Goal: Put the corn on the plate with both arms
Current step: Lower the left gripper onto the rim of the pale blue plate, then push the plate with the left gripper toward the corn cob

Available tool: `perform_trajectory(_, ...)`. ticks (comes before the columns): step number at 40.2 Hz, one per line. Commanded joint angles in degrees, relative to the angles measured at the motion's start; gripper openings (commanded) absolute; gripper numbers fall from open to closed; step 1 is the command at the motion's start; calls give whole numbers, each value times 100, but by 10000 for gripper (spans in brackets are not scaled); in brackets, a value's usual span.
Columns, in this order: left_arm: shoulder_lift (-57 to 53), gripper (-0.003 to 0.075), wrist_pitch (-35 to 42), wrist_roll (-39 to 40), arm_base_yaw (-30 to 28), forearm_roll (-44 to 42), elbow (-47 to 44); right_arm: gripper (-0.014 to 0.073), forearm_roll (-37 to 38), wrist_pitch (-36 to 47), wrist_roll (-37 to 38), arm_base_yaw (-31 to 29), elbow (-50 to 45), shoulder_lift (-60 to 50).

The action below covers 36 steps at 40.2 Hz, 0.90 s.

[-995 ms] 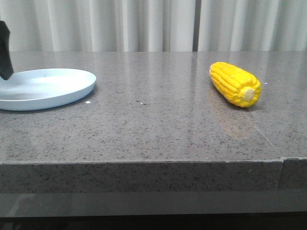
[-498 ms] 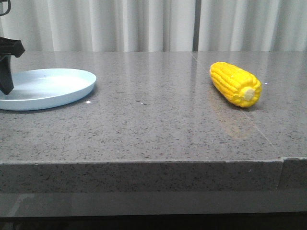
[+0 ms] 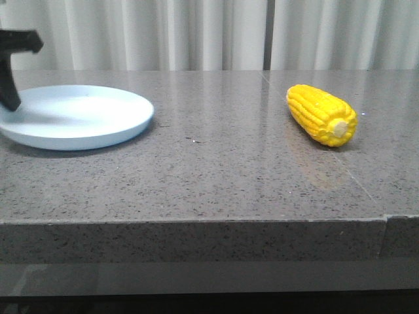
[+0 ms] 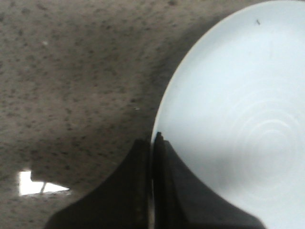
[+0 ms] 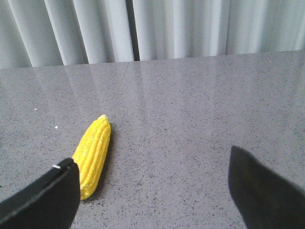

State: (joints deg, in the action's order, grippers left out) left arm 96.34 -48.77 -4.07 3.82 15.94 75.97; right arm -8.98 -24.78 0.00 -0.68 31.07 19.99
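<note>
The bench (image 3: 216, 170) is a grey speckled stone slab, and its front edge runs across the lower part of the front view. On its right side lies the corn (image 3: 321, 114), on its side, with the pale stub end turned toward the camera and a little to the right. It touches nothing else and is well apart from the plate (image 3: 85, 121), which sits on the left side of the bench.

The left gripper (image 4: 152, 143) has its jaws closed on the rim of the plate. In the left wrist view the two dark fingers (image 4: 136, 167) stand tight together with the thin pale edge of the plate between them, one finger over the stone and the other over the plate's inside. In the front view only a small part of this gripper shows, at the left edge of the picture, dark against the plate. A shadow lies under the plate's near edge; I cannot tell if the plate is flat on the bench or slightly lifted.

The right gripper (image 5: 152, 191) has its jaws wide open and holds nothing. Both black fingers show in the right wrist view, and the corn (image 5: 93, 155) lies on the stone just beside one of them, not between them.

Behind the bench hangs a pale pleated curtain (image 3: 196, 33).
</note>
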Motion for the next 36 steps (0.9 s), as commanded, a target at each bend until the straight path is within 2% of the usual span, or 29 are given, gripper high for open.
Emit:
perform_trajectory(1,-382,-20,33,-358,63,1025,314,654,-49,422,-65,-27,199,75)
perform_trajectory(3,-382,-20,-29,-541,155,1340,412,654,-49,422,-65,-27,199,75)
perform_trajectory(13,-214,-20,142,-521,773,1393,447,654,-49,422,-65,-27,199,75)
perform_trajectory(25,185,-14,147,-464,974,1422,447,654,-49,422,-65,-27,199,75)
perform_trajectory(28,191,28,227,-464,974,1410,447,654,-49,422,-65,-27,199,75)
perform_trajectory(36,179,246,243,-464,964,1395,477,654,-49,422,-65,-27,199,75)
